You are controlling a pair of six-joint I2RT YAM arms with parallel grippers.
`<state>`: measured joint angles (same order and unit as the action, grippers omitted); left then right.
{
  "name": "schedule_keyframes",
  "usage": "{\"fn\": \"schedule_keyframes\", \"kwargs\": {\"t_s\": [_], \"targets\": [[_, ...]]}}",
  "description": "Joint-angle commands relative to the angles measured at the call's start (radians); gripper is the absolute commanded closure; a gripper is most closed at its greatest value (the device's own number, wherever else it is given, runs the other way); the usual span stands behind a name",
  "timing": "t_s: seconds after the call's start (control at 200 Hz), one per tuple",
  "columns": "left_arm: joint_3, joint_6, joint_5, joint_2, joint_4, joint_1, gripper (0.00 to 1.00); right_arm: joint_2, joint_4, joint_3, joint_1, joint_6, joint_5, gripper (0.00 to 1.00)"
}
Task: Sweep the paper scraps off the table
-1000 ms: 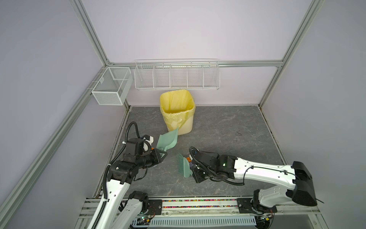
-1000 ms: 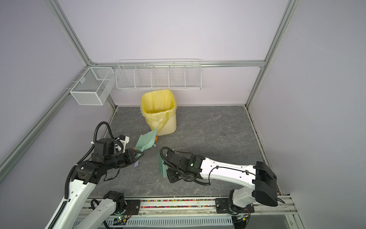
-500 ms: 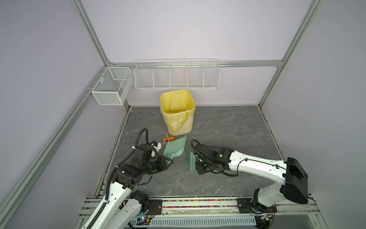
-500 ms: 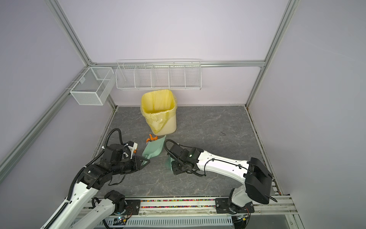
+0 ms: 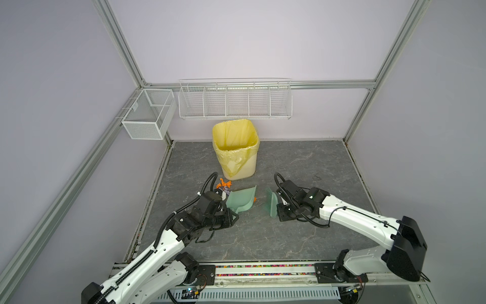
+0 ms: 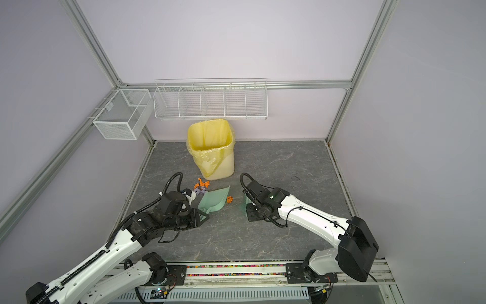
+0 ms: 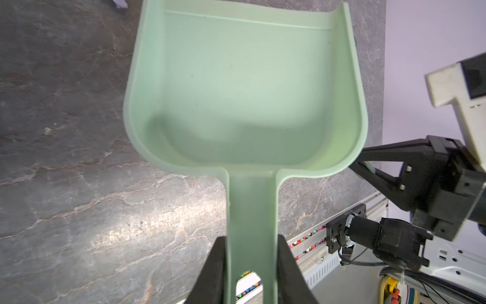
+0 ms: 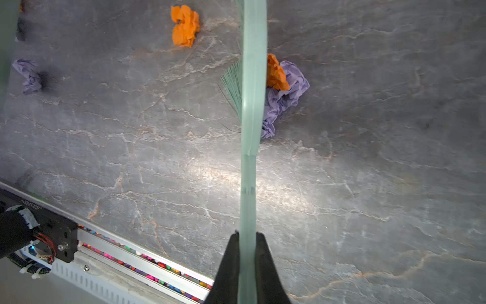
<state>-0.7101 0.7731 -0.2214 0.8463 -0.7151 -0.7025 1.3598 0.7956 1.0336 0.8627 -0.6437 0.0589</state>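
Grey table, paper scraps beside brush in right end effector

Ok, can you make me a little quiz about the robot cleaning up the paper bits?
1. True or false: the dustpan is empty.
2. Which end effector holds the brush? A left, B right, C neither.
3. Fill in: the paper scraps in the right wrist view are orange and ____.

Key
1. True.
2. B: the right end effector is shut on its handle.
3. Lilac.
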Motion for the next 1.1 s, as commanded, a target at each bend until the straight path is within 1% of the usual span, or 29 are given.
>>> {"fn": "schedule_keyframes", "kwargs": {"t_s": [0.0,0.155,0.305,0.495,0.63,0.8,0.92,1.095], "targets": [[-0.056,-0.029,0.053,0.015,0.016,-0.005,1.00,-0.043,0.056,-0.003,-0.003,0.034,-0.014,0.93],[-0.079,-0.046,0.068,0.032,0.005,-0.005,1.00,-0.062,0.023,0.055,0.016,0.015,-0.027,0.93],[-0.095,-0.054,0.107,0.036,-0.024,-0.005,1.00,-0.044,0.020,0.134,0.051,0.002,0.004,0.93],[-0.095,-0.063,0.142,0.022,-0.038,-0.002,1.00,0.030,-0.027,0.211,0.102,-0.007,0.006,0.93],[-0.096,-0.056,0.173,0.023,-0.062,-0.001,1.00,0.118,-0.072,0.248,0.108,-0.001,-0.022,0.93],[-0.094,-0.054,0.161,0.020,-0.061,-0.002,1.00,0.203,-0.101,0.291,0.080,0.024,-0.059,0.93],[-0.069,-0.042,0.158,0.010,-0.042,0.000,1.00,0.216,-0.146,0.284,0.047,0.027,-0.096,0.93],[-0.060,-0.046,0.163,0.021,-0.036,-0.001,1.00,0.221,-0.147,0.251,-0.006,0.023,-0.117,0.93]]}}
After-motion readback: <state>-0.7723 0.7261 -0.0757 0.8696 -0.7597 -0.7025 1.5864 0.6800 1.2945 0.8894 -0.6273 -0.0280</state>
